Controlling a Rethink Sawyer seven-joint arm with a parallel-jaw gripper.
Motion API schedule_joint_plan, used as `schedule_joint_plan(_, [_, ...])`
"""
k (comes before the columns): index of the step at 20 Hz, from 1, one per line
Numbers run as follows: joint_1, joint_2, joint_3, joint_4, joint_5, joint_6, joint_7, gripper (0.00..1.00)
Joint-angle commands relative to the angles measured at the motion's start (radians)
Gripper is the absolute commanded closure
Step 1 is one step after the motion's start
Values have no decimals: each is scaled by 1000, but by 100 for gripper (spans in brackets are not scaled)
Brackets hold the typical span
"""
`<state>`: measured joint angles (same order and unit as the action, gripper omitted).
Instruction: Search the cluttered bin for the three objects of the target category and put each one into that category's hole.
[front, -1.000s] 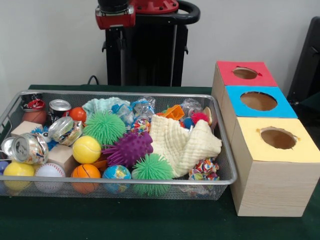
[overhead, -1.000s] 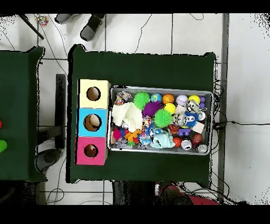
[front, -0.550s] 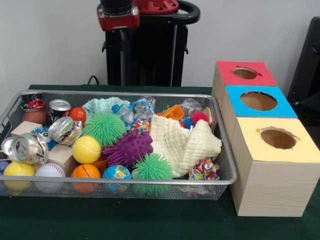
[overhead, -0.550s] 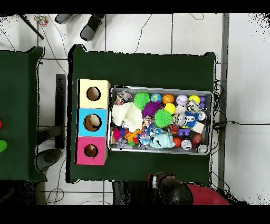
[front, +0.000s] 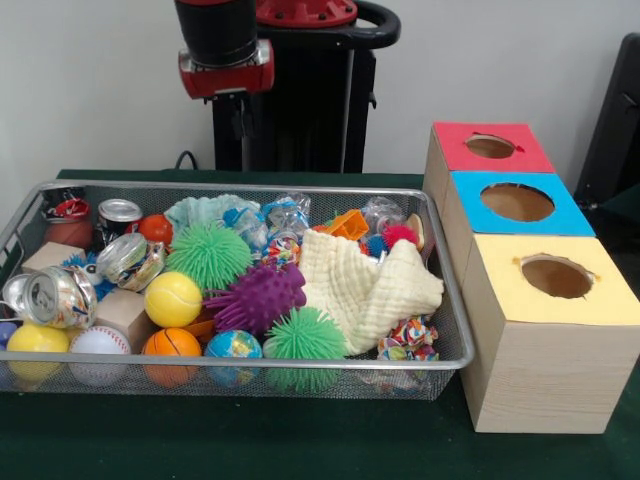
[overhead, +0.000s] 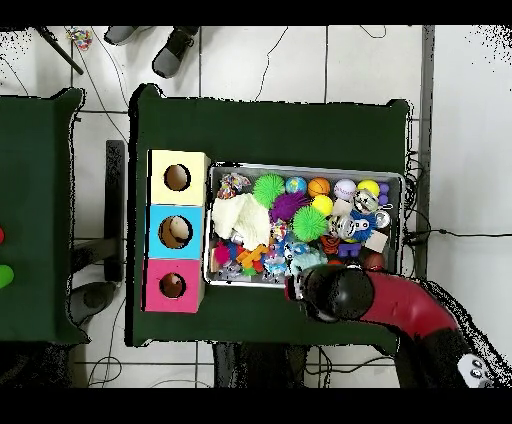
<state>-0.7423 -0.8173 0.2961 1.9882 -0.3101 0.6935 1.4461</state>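
- The wire mesh bin (front: 445, 300) sits on the green table (front: 300, 450), packed with toys, balls, cans and a cream cloth (front: 370, 285).
- Just beside the bin stands a row of three wooden boxes, each with a round hole on top: the yellow box (front: 555, 300) first, the blue box (front: 515, 205) in the middle, the red box (front: 490, 148) last.
- Inside the bin, a purple spiky ball (front: 258, 297) lies between two green spiky balls (front: 208, 255), touching the cloth's edge.
- A yellow ball (front: 173, 299) and an orange basketball (front: 171, 345) lie at the bin's end away from the boxes, near crushed cans (front: 55, 296).
- The gripper (front: 240, 115) hangs above the bin's back rim; whether its fingers are spread or closed cannot be told, and nothing is seen in its hold.
- In the overhead view the red arm (overhead: 400, 305) reaches over the bin's edge nearest the robot.
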Motion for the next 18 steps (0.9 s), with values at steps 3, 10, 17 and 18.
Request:
schedule_joint_plan(3, [42, 145, 109, -436, 59, 212, -25, 100])
schedule_joint_plan(10, [74, 195, 123, -577, 87, 288, -9, 100])
schedule_joint_plan(17, [68, 209, 124, -620, 83, 284, -25, 100])
schedule_joint_plan(18, [66, 210, 125, -623, 80, 284, -34, 100])
